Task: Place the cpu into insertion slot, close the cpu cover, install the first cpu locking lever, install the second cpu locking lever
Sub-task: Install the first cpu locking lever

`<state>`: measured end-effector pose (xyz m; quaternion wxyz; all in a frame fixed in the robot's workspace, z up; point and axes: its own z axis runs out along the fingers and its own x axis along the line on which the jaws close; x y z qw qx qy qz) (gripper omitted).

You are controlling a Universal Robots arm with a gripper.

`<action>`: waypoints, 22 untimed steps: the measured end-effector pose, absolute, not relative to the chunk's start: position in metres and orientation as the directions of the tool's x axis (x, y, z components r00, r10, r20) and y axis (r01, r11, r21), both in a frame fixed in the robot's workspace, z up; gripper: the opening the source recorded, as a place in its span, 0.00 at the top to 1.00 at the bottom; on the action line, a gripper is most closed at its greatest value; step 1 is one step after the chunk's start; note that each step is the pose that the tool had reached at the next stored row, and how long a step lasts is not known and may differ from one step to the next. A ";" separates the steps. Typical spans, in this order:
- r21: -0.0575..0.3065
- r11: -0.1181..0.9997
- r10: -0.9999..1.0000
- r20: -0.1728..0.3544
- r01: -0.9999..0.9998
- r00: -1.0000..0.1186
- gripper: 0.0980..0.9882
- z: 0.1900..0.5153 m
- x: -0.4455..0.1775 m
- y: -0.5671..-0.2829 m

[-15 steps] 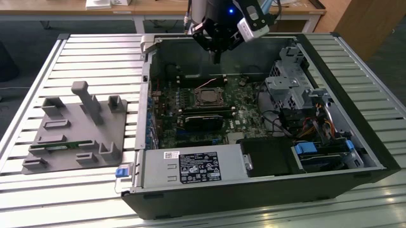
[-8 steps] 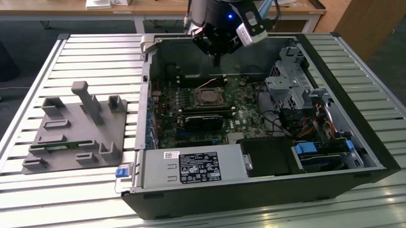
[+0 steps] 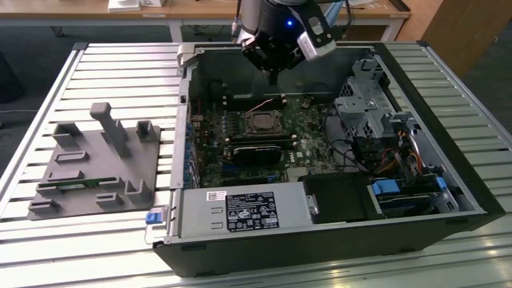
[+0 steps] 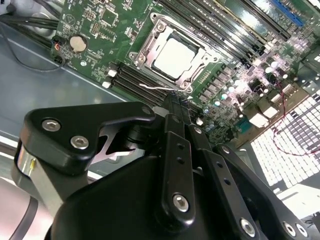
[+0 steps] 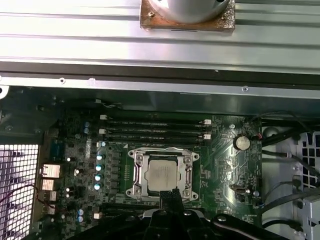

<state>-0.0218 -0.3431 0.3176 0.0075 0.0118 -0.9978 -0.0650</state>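
Cpu [image 5: 162, 175] seated, cpu cover [image 5: 141, 176] lowered around it. Gripper [image 5: 172, 192] near the cpu, fingers together, empty.

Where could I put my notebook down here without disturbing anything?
Bare slats of the table lie between the grey fixture and the near edge, and between it and the far edge. Inside the computer case it is crowded: motherboard, cables, and the gripper hanging near the cpu.

A slatted metal table [image 3: 104, 66] stands on dark floor [image 3: 32, 36], with wooden-topped desks [image 3: 200, 9] behind.
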 end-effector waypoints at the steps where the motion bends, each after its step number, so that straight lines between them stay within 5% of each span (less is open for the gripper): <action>1: 0.128 0.992 -0.025 0.013 -0.023 -1.000 0.99 0.316 -0.022 -0.341; 22: 0.142 0.990 -0.025 0.013 -0.023 -1.000 0.99 0.295 -0.023 -0.337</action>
